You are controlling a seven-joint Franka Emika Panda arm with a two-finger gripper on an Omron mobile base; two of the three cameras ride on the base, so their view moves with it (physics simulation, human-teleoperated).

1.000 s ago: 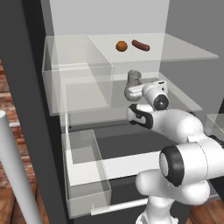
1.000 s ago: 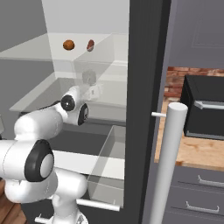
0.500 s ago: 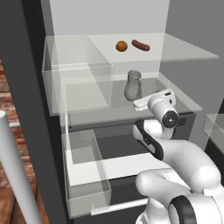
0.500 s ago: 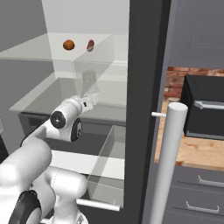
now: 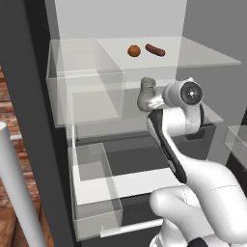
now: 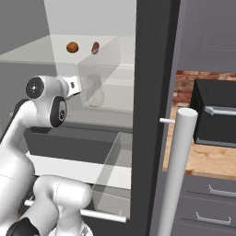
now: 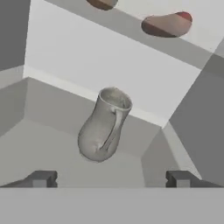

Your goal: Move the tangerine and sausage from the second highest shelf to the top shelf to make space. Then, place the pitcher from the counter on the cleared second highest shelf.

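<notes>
Top shelf (image 5: 202, 53) bears tangerine (image 5: 134, 50), sausage (image 5: 155, 49); pitcher (image 7: 103, 124) stands on second highest shelf (image 7: 48, 148); pincer (image 7: 112, 178) wide, empty.

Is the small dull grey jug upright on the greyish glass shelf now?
Upright. The small dull grey jug stands rim-up on the greyish glass shelf, apart from the open gripper.

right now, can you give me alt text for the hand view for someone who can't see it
A small grey pitcher stands on a grey glass shelf inside the fridge, just ahead of the open claw, whose two dark tips frame it without touching. Above, seen through the pale top shelf, lies a reddish-brown sausage.
</notes>
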